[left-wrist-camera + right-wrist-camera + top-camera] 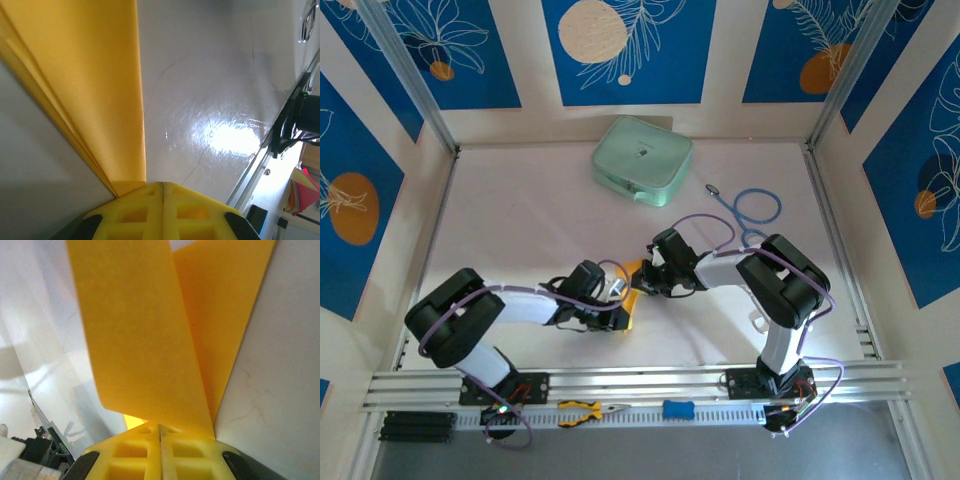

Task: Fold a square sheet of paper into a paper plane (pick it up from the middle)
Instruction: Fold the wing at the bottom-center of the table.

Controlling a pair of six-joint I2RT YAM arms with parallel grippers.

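Note:
The orange-yellow paper (631, 306), folded into layers with lengthwise creases, sits at the table's near middle between my two grippers. My left gripper (625, 298) (162, 186) is shut. Its yellow fingertips meet the end of the folded paper (85, 75), which runs off to the upper left, and I see no paper in the seam between the jaws. My right gripper (642, 277) (160, 427) is shut on the paper's fold. Two flaps (145, 335) stand up from its tips in a narrow V.
A pale green case (642, 160) lies at the back middle, and a blue looped cable (755, 208) at the back right. Yellow-handled pliers (582, 410) and a blue block (678, 409) rest by the near rail (640, 380). Coloured sheets (302, 192) are stacked beyond the rail.

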